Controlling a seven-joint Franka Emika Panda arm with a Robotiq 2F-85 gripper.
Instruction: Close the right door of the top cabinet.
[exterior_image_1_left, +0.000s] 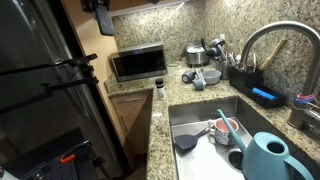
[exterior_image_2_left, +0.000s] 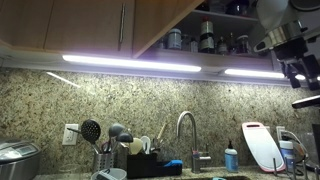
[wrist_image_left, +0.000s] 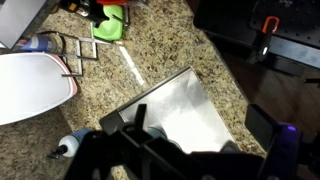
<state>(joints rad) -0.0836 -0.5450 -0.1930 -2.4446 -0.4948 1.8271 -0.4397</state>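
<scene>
The top cabinet's right door (exterior_image_2_left: 165, 20) is light wood and stands swung open toward the camera. It shows jars and bottles (exterior_image_2_left: 205, 38) on the shelf inside. The door to its left (exterior_image_2_left: 90, 22) is shut and has a metal bar handle. My arm (exterior_image_2_left: 285, 35) hangs at the upper right in front of the open cabinet, to the right of the door and apart from it. In the wrist view my gripper (wrist_image_left: 200, 128) points down over the sink (wrist_image_left: 170, 105). Its two dark fingers are wide apart with nothing between them.
Below are a granite counter (wrist_image_left: 150, 45), a tall faucet (exterior_image_2_left: 185, 125), a white cutting board (wrist_image_left: 30, 85), a utensil holder (exterior_image_2_left: 105, 155) and a rice cooker (exterior_image_1_left: 138, 63). A black fridge (exterior_image_1_left: 40, 80) stands beside the counter. A teal watering can (exterior_image_1_left: 270, 158) sits in the sink.
</scene>
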